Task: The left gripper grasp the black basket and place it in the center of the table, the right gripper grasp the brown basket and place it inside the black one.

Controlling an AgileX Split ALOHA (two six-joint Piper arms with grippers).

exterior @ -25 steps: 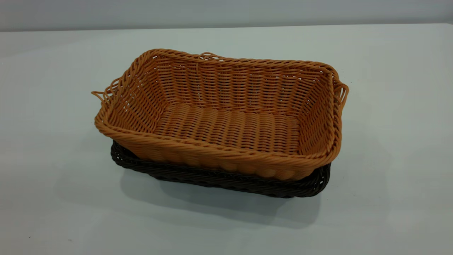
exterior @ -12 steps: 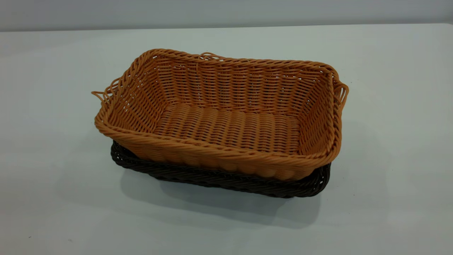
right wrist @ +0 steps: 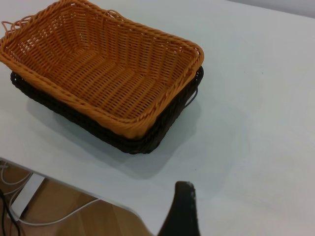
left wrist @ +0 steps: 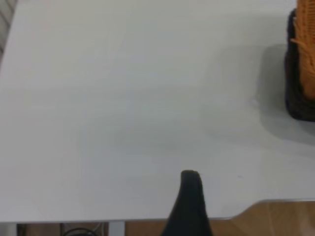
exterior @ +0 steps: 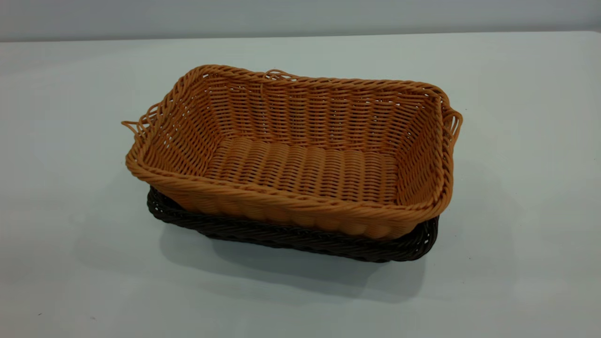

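Observation:
The brown basket (exterior: 300,155) sits nested inside the black basket (exterior: 291,237) near the middle of the white table (exterior: 516,141). Only the black basket's braided rim and lower wall show beneath it. The nested pair also shows in the right wrist view, the brown basket (right wrist: 98,73) within the black basket (right wrist: 142,140). In the left wrist view a strip of the black basket (left wrist: 298,98) shows at the picture's edge. My left gripper (left wrist: 189,201) hangs over the table's edge, far from the baskets. My right gripper (right wrist: 183,211) hangs above the table's edge, apart from the baskets. Neither holds anything.
The table edge with a wooden floor below shows in the left wrist view (left wrist: 275,216) and in the right wrist view (right wrist: 74,216), where white cables (right wrist: 29,216) lie on the floor. A grey wall (exterior: 300,16) runs behind the table.

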